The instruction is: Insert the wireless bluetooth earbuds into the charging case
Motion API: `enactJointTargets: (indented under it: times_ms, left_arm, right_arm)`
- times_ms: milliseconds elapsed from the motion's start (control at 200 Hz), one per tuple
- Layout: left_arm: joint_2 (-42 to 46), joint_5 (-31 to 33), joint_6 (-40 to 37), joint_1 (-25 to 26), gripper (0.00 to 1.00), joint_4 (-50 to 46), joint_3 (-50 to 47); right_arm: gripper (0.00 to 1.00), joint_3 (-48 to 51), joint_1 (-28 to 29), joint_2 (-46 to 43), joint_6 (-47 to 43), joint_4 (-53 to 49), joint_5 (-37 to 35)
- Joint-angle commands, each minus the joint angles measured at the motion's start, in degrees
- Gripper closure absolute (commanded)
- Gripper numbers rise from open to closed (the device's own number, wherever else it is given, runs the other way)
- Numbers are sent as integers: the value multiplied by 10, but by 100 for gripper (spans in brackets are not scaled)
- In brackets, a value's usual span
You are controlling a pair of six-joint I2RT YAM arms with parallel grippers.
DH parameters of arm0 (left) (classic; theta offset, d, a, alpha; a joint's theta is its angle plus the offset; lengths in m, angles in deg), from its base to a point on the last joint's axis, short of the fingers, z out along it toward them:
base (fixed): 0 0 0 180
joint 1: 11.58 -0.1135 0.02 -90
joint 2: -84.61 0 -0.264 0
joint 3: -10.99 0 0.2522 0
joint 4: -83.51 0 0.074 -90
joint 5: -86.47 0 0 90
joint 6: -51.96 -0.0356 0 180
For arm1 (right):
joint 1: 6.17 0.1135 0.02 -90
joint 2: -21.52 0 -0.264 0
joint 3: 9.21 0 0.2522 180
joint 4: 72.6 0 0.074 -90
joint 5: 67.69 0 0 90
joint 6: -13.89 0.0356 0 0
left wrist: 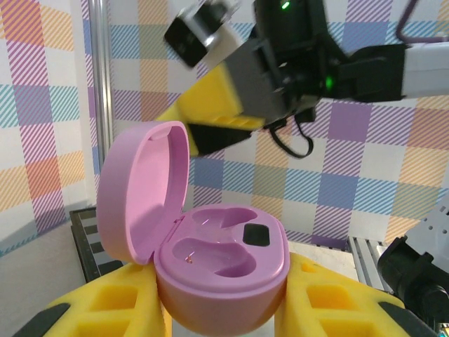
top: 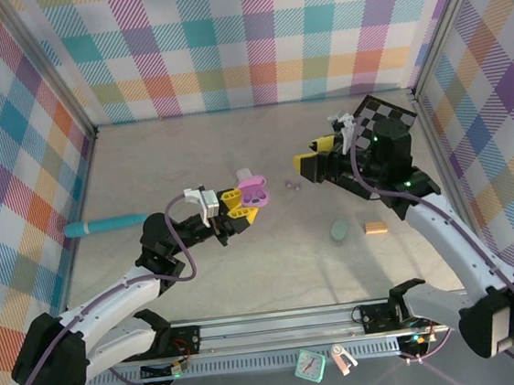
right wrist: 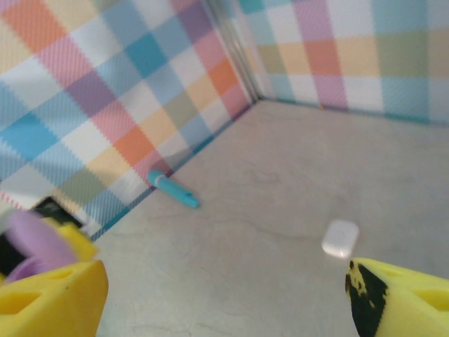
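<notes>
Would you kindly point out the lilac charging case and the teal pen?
lilac charging case [left wrist: 221, 302]: left wrist view, front wall of its base.
teal pen [top: 104, 224]: top external view, middle of its barrel.

I'm looking at a pale beige table [top: 234, 149]. A teal pen [top: 104, 225] lies at its left edge. Just right of the middle, two tiny lilac earbuds [top: 289, 185] sit just beside each other. Toward the right side, a mint green case [top: 340, 230] and a small orange block [top: 375, 228] lie near each other, not touching. A black-and-white checkered board [top: 387, 114] sits in the far right corner. My right wrist camera also shows a white case [right wrist: 340, 237] on the table, well apart from the pen.
</notes>
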Motion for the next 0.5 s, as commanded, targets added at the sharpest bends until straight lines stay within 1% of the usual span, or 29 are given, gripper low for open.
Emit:
enactJointTargets:
  times_ms: [0, 195, 370, 495]
  left_arm:
    - [17, 2, -12, -6, 74, -2, -6]
    - [24, 8, -13, -6, 74, -2, -10]
    - [23, 4, -8, -6, 74, 0, -12]
    - [20, 2, -5, -7, 74, 1, -12]
  right_arm:
    - [13, -10, -14, 50, 53, 2, -22]
    - [14, -106, -33, 234, 38, -124, -15]
    - [14, -160, -32, 342, 22, -126, 13]
    - [14, -241, -32, 430, -18, -201, 24]
